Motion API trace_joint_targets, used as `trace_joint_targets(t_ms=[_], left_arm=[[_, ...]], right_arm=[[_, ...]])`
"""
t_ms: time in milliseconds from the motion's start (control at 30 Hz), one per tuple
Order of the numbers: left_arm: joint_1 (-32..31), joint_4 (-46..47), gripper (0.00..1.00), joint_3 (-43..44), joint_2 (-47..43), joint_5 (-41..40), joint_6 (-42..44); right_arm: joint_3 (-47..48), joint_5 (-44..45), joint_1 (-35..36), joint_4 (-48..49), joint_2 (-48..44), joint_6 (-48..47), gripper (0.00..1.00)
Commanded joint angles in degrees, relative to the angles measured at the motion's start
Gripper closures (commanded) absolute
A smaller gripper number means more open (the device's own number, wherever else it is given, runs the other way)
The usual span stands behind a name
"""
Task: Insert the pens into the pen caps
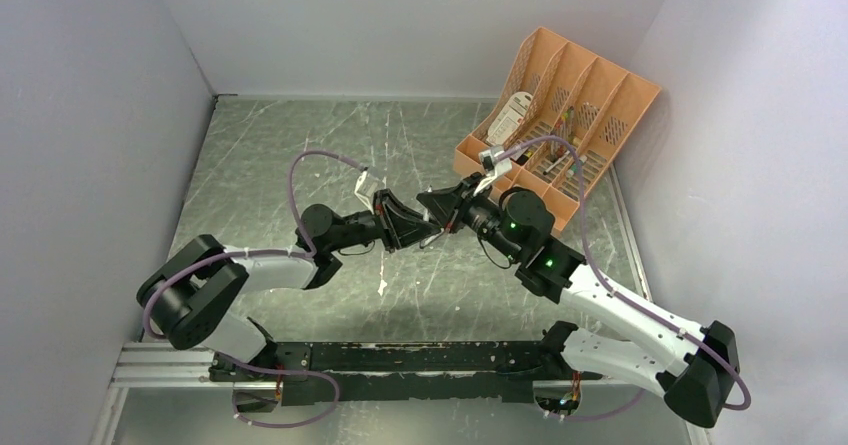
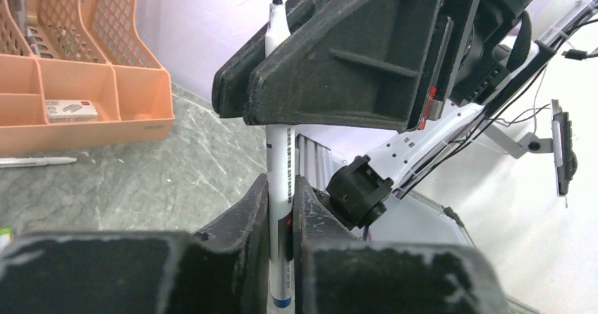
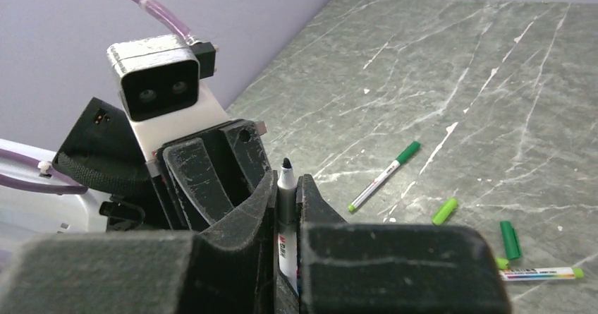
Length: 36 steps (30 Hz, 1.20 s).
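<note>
Jaws of your right gripper [image 3: 288,187] were clamped on a pale grey-white pen [image 2: 279,155], dark tip up, printed barrel, blue end, over the counter [image 1: 300,145] at mid-frame in the top view. Jaws of your left gripper [image 2: 280,187] flanked its lower barrel; whether they pinched it could not be told.

I see one pen [image 2: 280,159] standing upright, dark tip on top. The right gripper [image 2: 240,95] has its jaws clamped on the upper barrel. My left gripper [image 2: 281,187] flanks the lower barrel closely, but I can't tell whether its jaws press on it. To the left, an orange organizer [image 2: 84,81] sits on the surface [image 2: 176,180], with another pen [image 2: 35,161] lying before it.
</note>
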Motion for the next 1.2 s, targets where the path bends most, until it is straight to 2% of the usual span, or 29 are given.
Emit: trace_joint_targets(t_ms=[0, 33, 133, 167, 200, 267, 333, 433, 500, 600, 633, 733, 767, 833, 867, 1033, 1167], left_arm=[[-0.3, 7.4, 0.92, 0.1, 0.8, -2.3, -2.5], [-0.3, 7.8, 0.93, -0.4, 0.6, -3.2, -2.4], [0.8, 6.0, 0.93, -2.0, -1.2, -4.7, -1.2], [1.9, 3.9, 0.93, -2.7, -2.3, -5.5, -0.5], [3.2, 1.4, 0.93, -3.4, -3.7, -6.0, 0.1], [6.7, -5.4, 0.93, -5.4, -6.6, -9.5, -0.2], [10.4, -8.1, 0.93, -8.5, -9.1, -11.3, -1.4], [14.7, -7.2, 0.93, -13.2, -13.0, -11.4, -3.9], [16.1, -10.0, 0.93, -14.8, -16.0, -11.8, -4.1], [16.8, -17.1, 0.93, -15.8, -21.4, -13.2, -2.1], [17.0, -19.3, 0.93, -15.8, -23.0, -13.6, -1.3], [17.8, -25.5, 0.93, -15.7, -26.7, -14.2, 0.6], [18.2, -29.0, 0.93, -15.4, -28.5, -14.4, 1.4], [18.4, -31.0, 0.93, -15.4, -29.5, -14.6, 2.1], [18.4, -31.4, 0.93, -15.4, -29.7, -14.5, 2.2], [18.5, -29.9, 0.93, -16.2, -28.2, -13.6, 1.6], [18.6, -27.3, 0.93, -16.5, -25.9, -12.1, 0.6]], right_arm=[[-0.4, -1.0, 0.3, 0.6, -1.9, 0.9, 1.0], [-0.6, -0.7, 0.3, 0.3, -2.1, 0.8, 1.0], [-0.4, 1.4, 0.3, -2.2, -3.1, -0.9, 0.52], [-0.4, 3.5, 0.3, -4.0, -3.7, -1.1, 0.44], [-0.8, 5.9, 0.2, -4.7, -4.3, -1.3, 0.41], [-0.8, 10.8, 0.2, -6.7, -4.5, -2.3, 0.41], [-1.1, 13.6, -0.2, -7.5, -2.3, -4.0, 0.41], [0.6, 13.0, -3.1, -11.2, 7.3, -5.3, 0.5], [3.2, 12.4, -3.6, -13.7, 15.4, -6.1, 0.61], [7.6, 13.1, -3.6, -15.9, 25.4, -7.0, 0.92], [8.5, 13.7, -3.6, -15.9, 27.9, -7.1, 1.0], [11.5, 15.0, -3.7, -15.4, 33.5, -8.3, 1.0], [14.6, 15.9, -3.8, -16.4, 37.1, -9.1, 0.97], [17.1, 16.9, -3.9, -17.4, 39.7, -9.9, 0.81], [18.2, 17.4, -3.9, -17.9, 40.8, -10.2, 0.77], [21.1, 18.3, -5.3, -20.2, 45.9, -10.7, 0.76], [21.3, 17.4, -6.7, -20.4, 48.4, -10.5, 0.71]])
